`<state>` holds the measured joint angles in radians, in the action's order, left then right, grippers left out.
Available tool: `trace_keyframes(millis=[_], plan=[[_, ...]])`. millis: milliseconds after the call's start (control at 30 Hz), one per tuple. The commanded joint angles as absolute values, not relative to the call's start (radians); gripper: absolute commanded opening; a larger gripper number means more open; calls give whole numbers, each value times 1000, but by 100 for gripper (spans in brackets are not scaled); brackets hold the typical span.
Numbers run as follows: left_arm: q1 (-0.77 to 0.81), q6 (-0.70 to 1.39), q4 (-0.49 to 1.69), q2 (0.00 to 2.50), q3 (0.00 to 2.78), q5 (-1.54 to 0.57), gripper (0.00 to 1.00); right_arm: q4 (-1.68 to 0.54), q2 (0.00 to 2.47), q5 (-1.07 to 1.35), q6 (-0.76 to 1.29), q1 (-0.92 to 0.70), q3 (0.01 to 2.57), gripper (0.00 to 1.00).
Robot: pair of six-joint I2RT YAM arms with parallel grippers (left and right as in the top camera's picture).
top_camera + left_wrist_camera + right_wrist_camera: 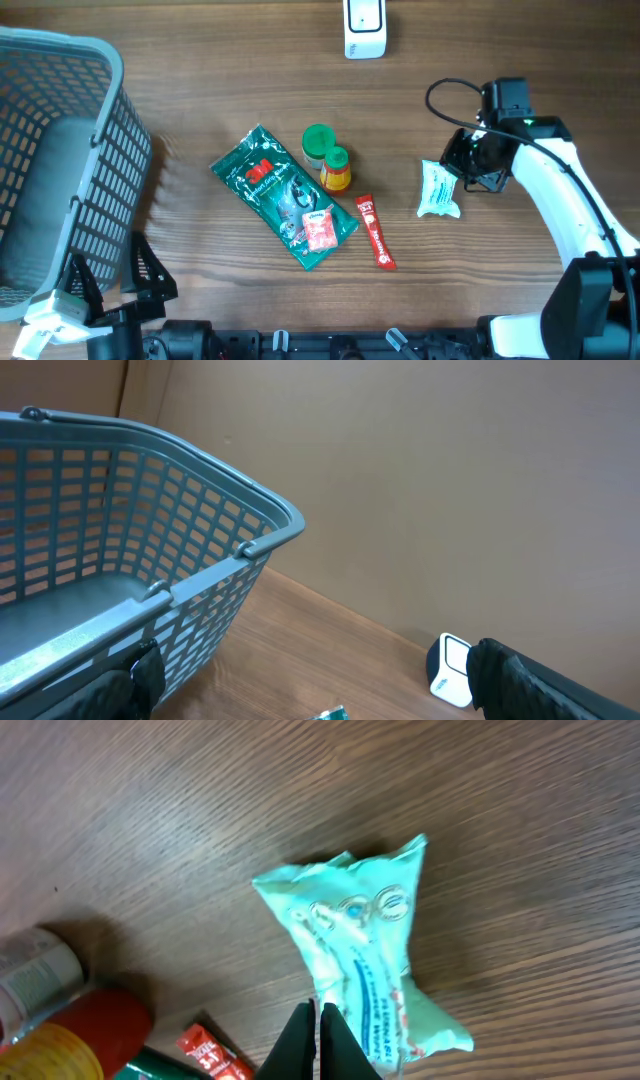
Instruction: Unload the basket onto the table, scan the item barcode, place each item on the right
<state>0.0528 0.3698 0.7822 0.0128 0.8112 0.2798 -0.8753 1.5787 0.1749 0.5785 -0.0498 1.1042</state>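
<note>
Wooden table (220,60), overhead: the pale green packet (438,190) lies long axis front to back, just left of my right gripper (455,172), whose fingers (300,1045) are pressed together at its edge; my left gripper (115,278), spread wide, sits well apart by the basket (60,60).

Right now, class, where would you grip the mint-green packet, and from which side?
Probably across its narrower middle, from above: the mint-green packet lies flat on the table, pinched in at the waist and flared at both ends. The right gripper, fingers shut, must open first.
</note>
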Motion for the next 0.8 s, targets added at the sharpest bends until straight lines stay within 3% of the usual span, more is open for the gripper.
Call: trace_keyframes(millis=[0, 67, 233, 433, 567, 633, 700, 767], plan=[[58, 375, 781, 5, 810, 289, 100, -876, 1567, 94, 621, -110, 1105, 5], [58, 374, 781, 5, 810, 289, 100, -872, 1578, -62, 726, -156, 1056, 5], [58, 375, 781, 5, 810, 289, 100, -797, 1730, -112, 814, -170, 940, 4], [58, 375, 781, 5, 810, 289, 100, -788, 1848, -37, 713, -170, 971, 4], [58, 375, 781, 5, 810, 289, 100, -984, 1750, -29, 617, -170, 1186, 4], [58, 374, 781, 5, 810, 289, 100, -1014, 1667, -28, 575, -181, 1236, 21], [58, 375, 781, 5, 810, 289, 100, -1020, 1630, -45, 561, -219, 1235, 45], [58, 375, 781, 5, 810, 289, 100, -998, 1641, -96, 560, -296, 1203, 54]])
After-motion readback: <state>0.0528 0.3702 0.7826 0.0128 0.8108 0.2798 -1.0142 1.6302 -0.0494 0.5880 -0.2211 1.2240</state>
